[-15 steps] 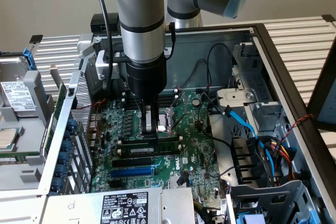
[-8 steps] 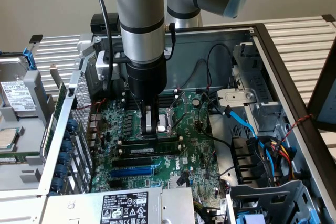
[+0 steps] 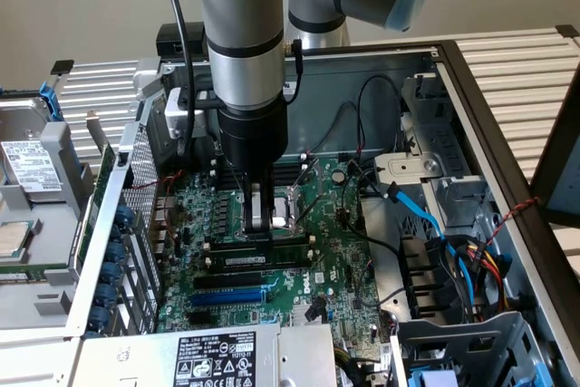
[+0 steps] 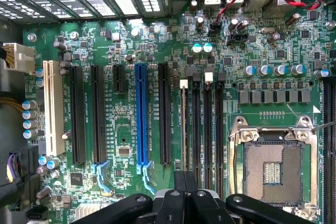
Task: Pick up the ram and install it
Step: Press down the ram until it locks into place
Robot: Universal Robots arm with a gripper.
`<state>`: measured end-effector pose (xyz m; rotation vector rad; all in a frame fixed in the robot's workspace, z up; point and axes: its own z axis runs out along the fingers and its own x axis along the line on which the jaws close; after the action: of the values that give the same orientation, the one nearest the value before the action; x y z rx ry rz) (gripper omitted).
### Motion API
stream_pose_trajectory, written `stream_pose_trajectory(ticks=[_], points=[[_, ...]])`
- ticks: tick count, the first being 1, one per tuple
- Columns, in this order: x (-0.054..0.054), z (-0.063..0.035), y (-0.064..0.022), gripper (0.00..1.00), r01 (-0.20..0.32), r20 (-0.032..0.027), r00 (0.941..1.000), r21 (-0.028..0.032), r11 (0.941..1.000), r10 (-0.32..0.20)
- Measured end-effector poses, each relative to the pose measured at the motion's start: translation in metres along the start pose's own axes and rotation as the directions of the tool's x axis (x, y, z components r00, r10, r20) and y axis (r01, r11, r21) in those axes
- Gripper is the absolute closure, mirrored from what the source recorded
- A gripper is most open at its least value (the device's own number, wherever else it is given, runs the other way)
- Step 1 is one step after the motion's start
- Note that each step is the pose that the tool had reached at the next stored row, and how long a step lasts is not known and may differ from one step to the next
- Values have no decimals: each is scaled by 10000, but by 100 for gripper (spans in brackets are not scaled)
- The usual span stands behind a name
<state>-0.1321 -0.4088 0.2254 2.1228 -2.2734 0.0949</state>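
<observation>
Jaws, closed, rest directly above the edge-on ram.

Not much text is reading clearly. A white-on-black rating label is sitting on the power supply at the near edge of the motherboard, carrying cert marks and fine print too small to make out. A white sticker is lying along a black slot just behind the blue slot, print illegible. A white drive label w/ barcode-like lines is showing far off the board toward the exterior view's left, unreadable. In the wrist view, white silkscreen beside the blue slot is running too small to read.
</observation>
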Motion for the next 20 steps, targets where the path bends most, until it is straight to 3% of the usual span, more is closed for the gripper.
stream_pose_trajectory(ticks=[9, 13, 20], points=[[1, -46, -3, 89, -2, 15, 10000, 13, 10000, 2], [7, -119, -3, 89, 1, -40, 10000, -4, 10000, -1], [9, -139, -3, 89, 2, -82, 10000, -3, 10000, -2]])
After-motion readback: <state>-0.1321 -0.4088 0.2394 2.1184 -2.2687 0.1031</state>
